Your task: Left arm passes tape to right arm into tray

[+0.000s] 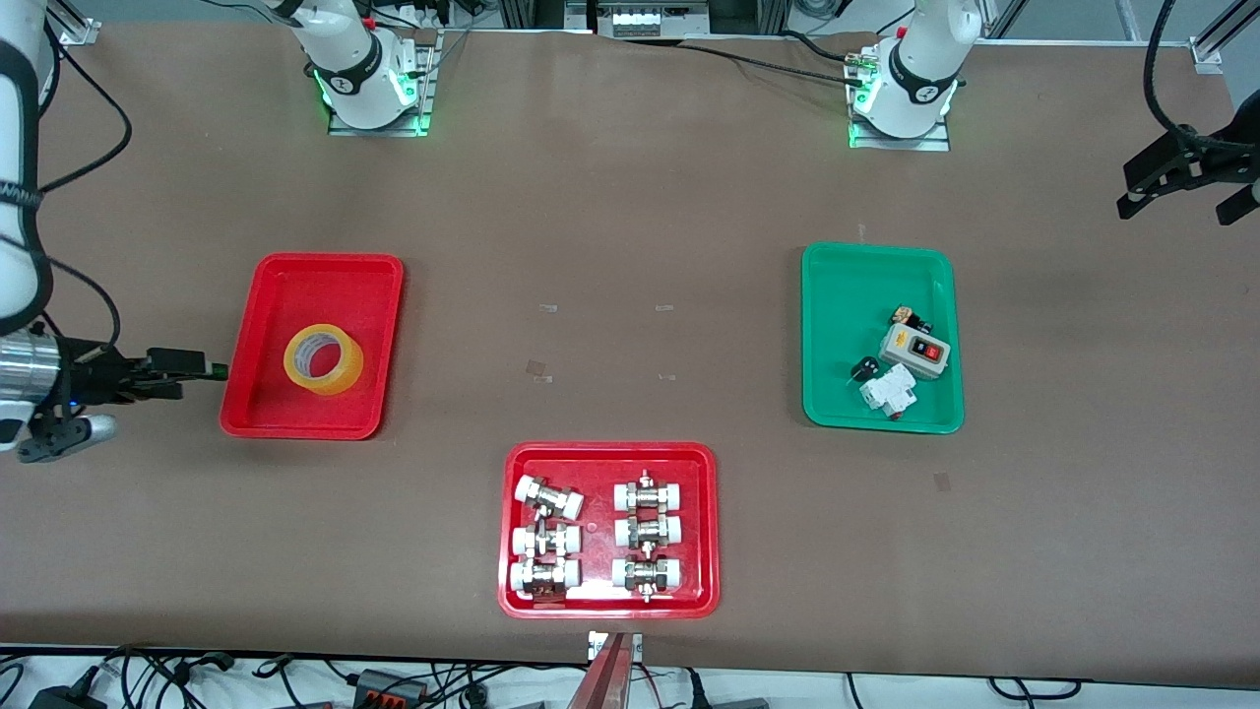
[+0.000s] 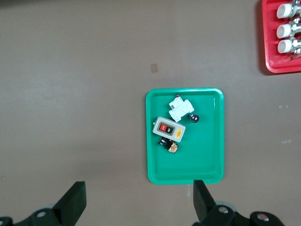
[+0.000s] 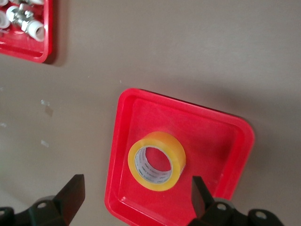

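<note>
The yellow tape (image 1: pixel 324 359) lies flat in the plain red tray (image 1: pixel 266 295), hole upward. It also shows in the right wrist view (image 3: pixel 157 161), inside the tray (image 3: pixel 221 136). My right gripper (image 1: pixel 197 374) is open and empty, raised beside the tray's edge toward the right arm's end of the table. In its wrist view (image 3: pixel 136 187) the tape sits between the spread fingers (image 3: pixel 73 193), well below them. My left gripper (image 1: pixel 1181 202) is open and empty, up over the table at the left arm's end. In its wrist view (image 2: pixel 138 190) bare table, the green tray and a corner of the red fittings tray lie below.
A green tray (image 1: pixel 837 295) with a switch box (image 1: pixel 914 349) and small parts sits toward the left arm's end, also in the left wrist view (image 2: pixel 207 160). A red tray of white-capped fittings (image 1: pixel 704 532) lies nearest the front camera.
</note>
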